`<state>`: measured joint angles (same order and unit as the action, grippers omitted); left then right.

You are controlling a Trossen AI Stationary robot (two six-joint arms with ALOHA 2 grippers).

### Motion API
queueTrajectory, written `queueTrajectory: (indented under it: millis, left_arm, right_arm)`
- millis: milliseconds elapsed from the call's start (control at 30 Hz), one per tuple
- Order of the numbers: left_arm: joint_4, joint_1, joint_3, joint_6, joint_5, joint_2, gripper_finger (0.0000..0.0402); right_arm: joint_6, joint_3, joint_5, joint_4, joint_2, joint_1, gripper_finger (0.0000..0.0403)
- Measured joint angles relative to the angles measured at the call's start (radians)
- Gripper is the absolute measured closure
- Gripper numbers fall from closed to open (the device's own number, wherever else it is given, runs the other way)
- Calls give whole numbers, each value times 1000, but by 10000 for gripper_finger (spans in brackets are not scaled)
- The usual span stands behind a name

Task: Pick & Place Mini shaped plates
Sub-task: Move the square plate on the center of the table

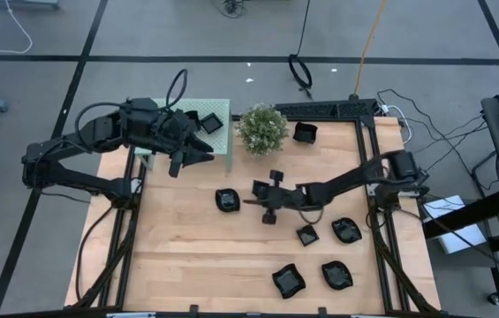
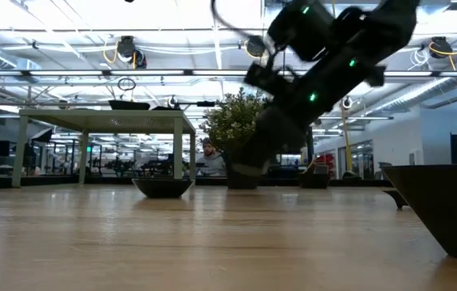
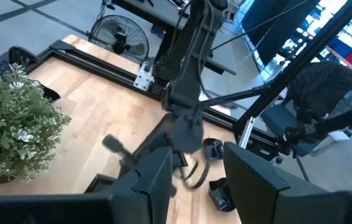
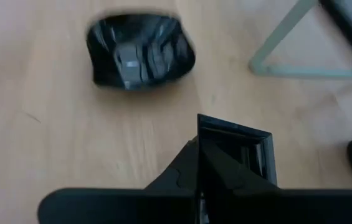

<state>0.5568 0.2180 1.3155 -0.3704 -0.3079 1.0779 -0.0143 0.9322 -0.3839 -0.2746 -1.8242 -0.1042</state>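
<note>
We see the mini shaped plates spread over the wooden table (image 1: 187,238). One wavy-rimmed plate (image 1: 227,200) lies near the table's middle, and the right wrist view shows it (image 4: 139,51) flat on the wood ahead of the right gripper (image 1: 256,200). That gripper's fingers are closed, and against them stands a small square plate (image 4: 241,149), its rim upright between the dark fingers; it looks pinched there, though we cannot make out the contact itself.

Four more plates lie toward the table's right and near edge: a small square one (image 1: 307,235), a wavy one (image 1: 346,230) just beside it, and two more (image 1: 288,281) (image 1: 336,275) closer to the near edge. Another square plate (image 1: 306,132) sits at the far side, to the right of the potted plant (image 1: 262,129). Two dark dishes rest on top of a pale green stand (image 1: 224,150) at the far left of the table.

The left gripper (image 1: 198,152) hangs over that stand's edge, its fingers (image 3: 154,180) set partly apart with nothing between them.

In the low view, a dish (image 2: 162,187) sits on the wood with the plant behind it. Beyond lies a large hall with ceiling lights and desks, and a person (image 2: 209,158) sits far off.
</note>
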Motion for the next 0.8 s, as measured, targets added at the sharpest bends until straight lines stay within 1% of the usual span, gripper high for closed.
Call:
queueTrajectory:
  millis: [33, 133, 200, 267, 400, 500, 600, 733, 800]
  left_arm:
    - [0, 0, 0, -2, 0, 0, 254]
    - [0, 0, 0, -4, 1, 0, 254]
    - [0, -1, 0, -13, 1, 0, 254]
    - [0, -3, 0, -26, 1, 0, 254]
    - [0, -6, 0, -31, 1, 0, 254]
    - [0, -6, 0, -28, 1, 0, 254]
    - [1, -6, 0, -27, 1, 0, 254]
    - [1, -6, 0, -27, 1, 0, 254]
    - [2, -6, 0, -27, 1, 0, 254]
  right_arm:
    - [-2, 20, 1, 1, -29, 8, 402]
    - [-2, 84, 52, -13, -101, 33, 402]
    - [-3, 119, 61, -15, -138, 41, 402]
    - [4, 144, 46, -12, -163, 46, 399]
    - [44, 165, 20, -20, -159, 46, 381]
    - [78, 163, 21, 2, -133, 45, 356]
    - [119, 165, 20, -9, -94, 38, 323]
    - [170, 164, 22, 100, 14, 17, 281]
    - [197, 166, 22, 215, 90, -1, 269]
